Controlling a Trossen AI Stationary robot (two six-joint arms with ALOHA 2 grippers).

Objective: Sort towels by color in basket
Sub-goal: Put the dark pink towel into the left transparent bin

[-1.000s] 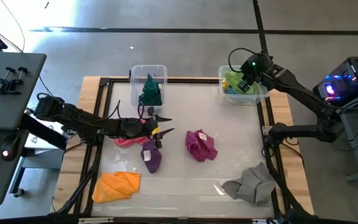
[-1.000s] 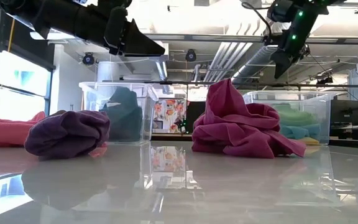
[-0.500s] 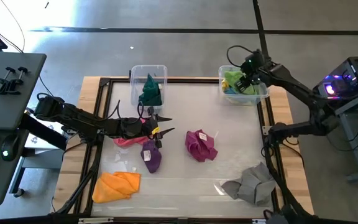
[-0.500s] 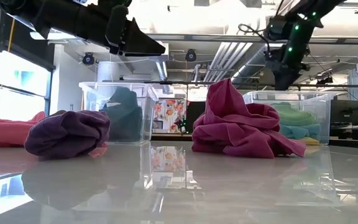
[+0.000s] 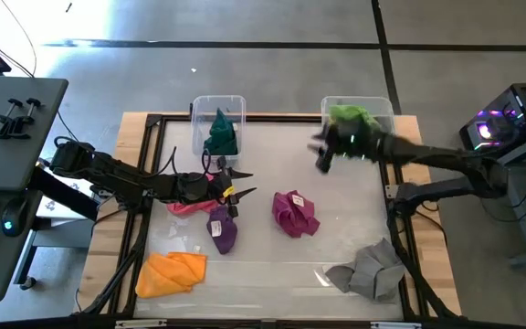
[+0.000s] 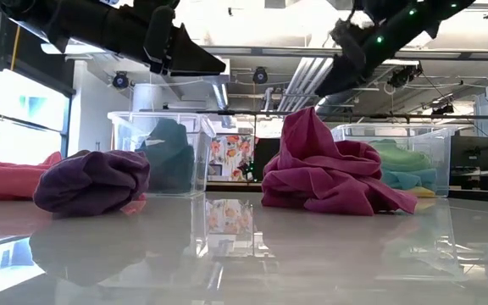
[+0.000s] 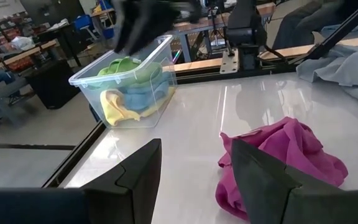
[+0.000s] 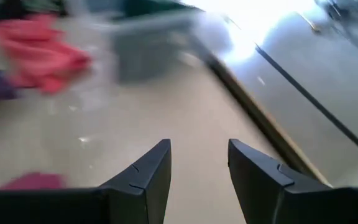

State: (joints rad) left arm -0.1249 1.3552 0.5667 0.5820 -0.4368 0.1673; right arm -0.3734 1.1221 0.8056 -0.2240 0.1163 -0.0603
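Two bins: standing at the far edge of the counter (image 5: 336, 247), both already taking towels.
Left bin (image 5: 218, 108): holding the dark green towel (image 5: 221, 135), bunched up in a peak.
Right bin (image 7: 126, 87): holding the light green towel (image 7: 124, 66), the yellow towel (image 7: 114, 107) and the light blue towel (image 7: 143, 96), piled together.
Progress: by my count four of the nine towels are sitting in bins and five are lying loose, so the sort looks a little under halfway.
Left to do: the magenta towel (image 5: 295, 214) mid-counter, the purple towel (image 5: 223, 228) just beside the left arm's tip, the pink towel (image 5: 183, 206) lying partly under that arm, the orange towel (image 5: 171, 272) at the near left corner, the grey towel (image 5: 366, 268) at the near right.
Left gripper (image 5: 233, 187): hanging well above the counter by the pink and purple towels, its fingers (image 7: 263, 180) spread apart and holding nothing.
Right gripper (image 5: 322, 157): swinging above the counter between the right bin and the magenta towel; it is smeared from above, but its own camera is showing the fingers (image 8: 146, 177) parted and bare.
Around: black frame rails running along the counter's edges, a side desk (image 5: 16, 164) with a clamp on the left, a lit electronics box (image 5: 510, 123) on the right.
In the way: the pink and purple towels are touching, so lifting one may be dragging the other; the grey towel is lying against the right-hand rail.
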